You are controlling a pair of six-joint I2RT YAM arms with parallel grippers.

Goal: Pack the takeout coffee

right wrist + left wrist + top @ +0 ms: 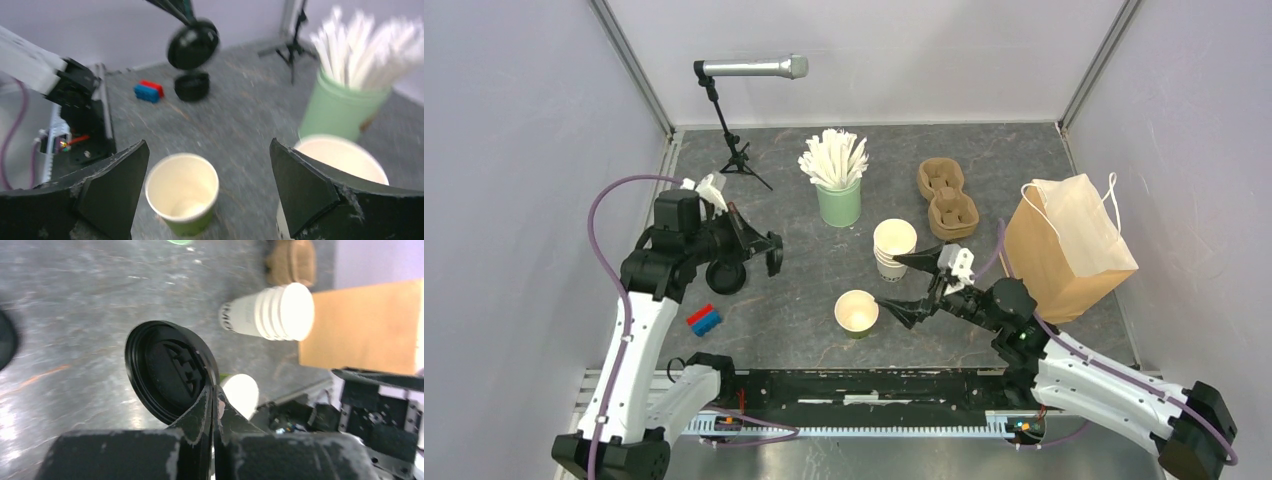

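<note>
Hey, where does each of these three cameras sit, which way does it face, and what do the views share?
Top external: above and behind, looking down on the table; left arm and right arm both show.
Left wrist: on the left gripper, looking past its shut fingers and held black lid toward the cup stack.
Right wrist: on the right gripper, open fingers well above the green cup, facing leftward.
Shared: both wrist views show that lid.

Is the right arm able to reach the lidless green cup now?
Probably yes. The right gripper is open well above the green cup, nothing between them, though the stack of cream cups stands close to one finger.
</note>
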